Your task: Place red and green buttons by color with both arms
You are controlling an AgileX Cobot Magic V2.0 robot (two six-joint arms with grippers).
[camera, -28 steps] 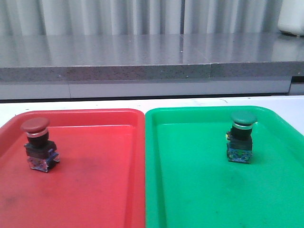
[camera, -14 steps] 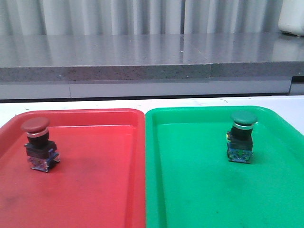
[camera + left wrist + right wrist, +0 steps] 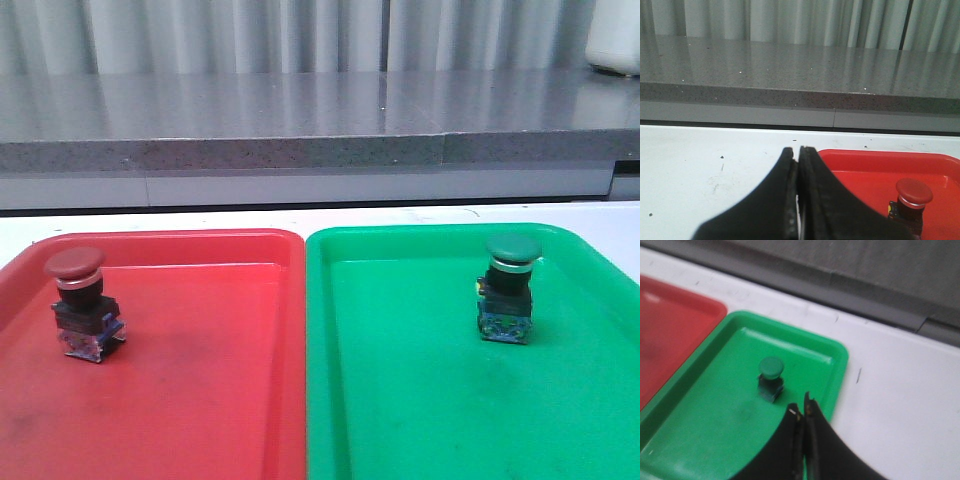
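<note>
The red button stands upright at the left of the red tray; it also shows in the left wrist view as a red button. The green button stands upright in the green tray, seen from above as a green button. My left gripper is shut and empty, over the white table just beside the red tray's corner. Just as shut and empty, my right gripper hangs above the green tray near its rim, short of the green button. Neither arm appears in the front view.
The two trays lie side by side on a white table. A grey stone ledge runs behind it, with a white object at its far right. White table surface lies beside the green tray.
</note>
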